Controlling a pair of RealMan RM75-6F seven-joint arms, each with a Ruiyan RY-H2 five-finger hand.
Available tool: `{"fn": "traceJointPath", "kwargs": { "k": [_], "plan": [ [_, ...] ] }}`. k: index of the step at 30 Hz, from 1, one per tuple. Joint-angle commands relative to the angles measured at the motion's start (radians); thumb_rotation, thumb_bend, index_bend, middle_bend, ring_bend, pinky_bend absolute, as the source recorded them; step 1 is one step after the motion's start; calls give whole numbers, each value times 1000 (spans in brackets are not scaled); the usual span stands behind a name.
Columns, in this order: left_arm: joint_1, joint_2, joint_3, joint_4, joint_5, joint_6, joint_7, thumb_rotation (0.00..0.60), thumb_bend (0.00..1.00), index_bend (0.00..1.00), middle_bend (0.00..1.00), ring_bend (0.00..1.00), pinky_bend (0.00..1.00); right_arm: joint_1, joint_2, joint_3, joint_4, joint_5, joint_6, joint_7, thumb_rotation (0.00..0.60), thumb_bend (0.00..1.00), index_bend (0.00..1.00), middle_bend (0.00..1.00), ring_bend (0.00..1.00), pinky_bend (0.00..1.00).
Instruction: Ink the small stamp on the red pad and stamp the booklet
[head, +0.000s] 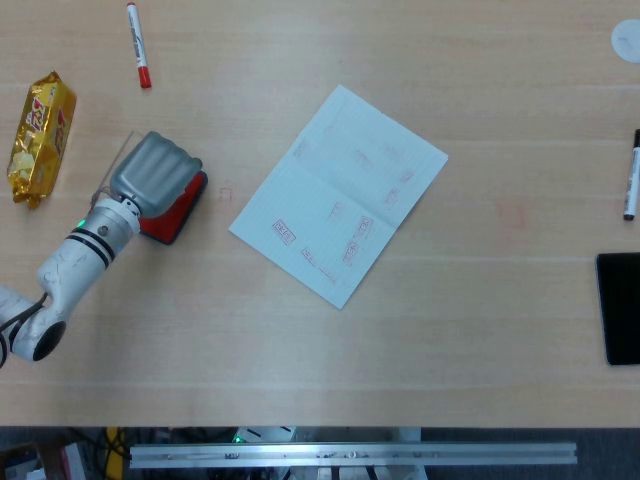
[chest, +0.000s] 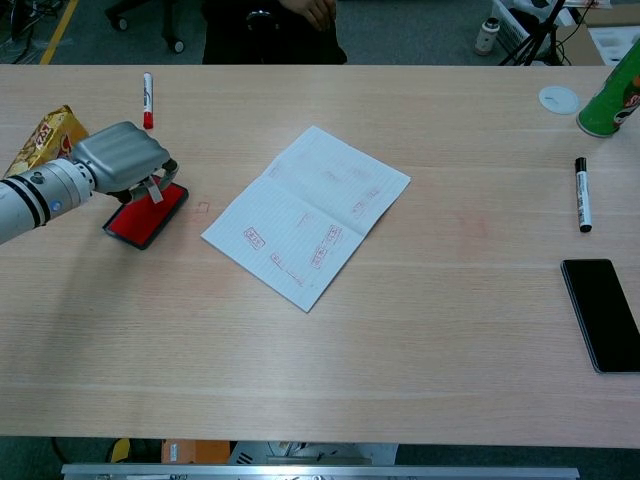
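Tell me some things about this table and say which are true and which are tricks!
1. The left robot hand is over the red ink pad. True.
2. The open lined paper booklet has no stamp marks. False: it already shows several red marks.
3. The red-capped white marker lies on the booklet. False: it lies apart, near the table's far edge.
4. The gold snack packet lies further left than the red ink pad. True.
5. The black phone is beside the left robot hand. False: it lies at the opposite end.

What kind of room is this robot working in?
Probably an office or lab workspace: a long wooden table holds markers, a phone and a stamped booklet, and office chair wheels show on the floor behind.
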Motion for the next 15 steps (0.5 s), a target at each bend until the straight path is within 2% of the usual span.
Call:
{"fn": "traceJointPath", "kwargs": {
  "k": [1, 8, 15],
  "plan": [
    [-1, 7, -6, -8, 1, 8, 0, 600, 352, 586, 985, 971, 1000, -1, 0, 0, 0, -1, 2, 1, 600, 189, 378, 422, 457, 514],
    [-8, 56, -38, -78, 3, 49, 6, 600, 352, 586, 985, 971, 1000, -3, 0, -1, 5, -2, 3, 10, 600, 188, 378, 422, 458, 514],
    [-13, 92, -55, -197, 18, 93, 41, 600, 352, 586, 985, 971, 1000, -1, -4, -1, 16, -5, -2, 22, 600, 188, 378, 422, 460, 514]
  ]
}}
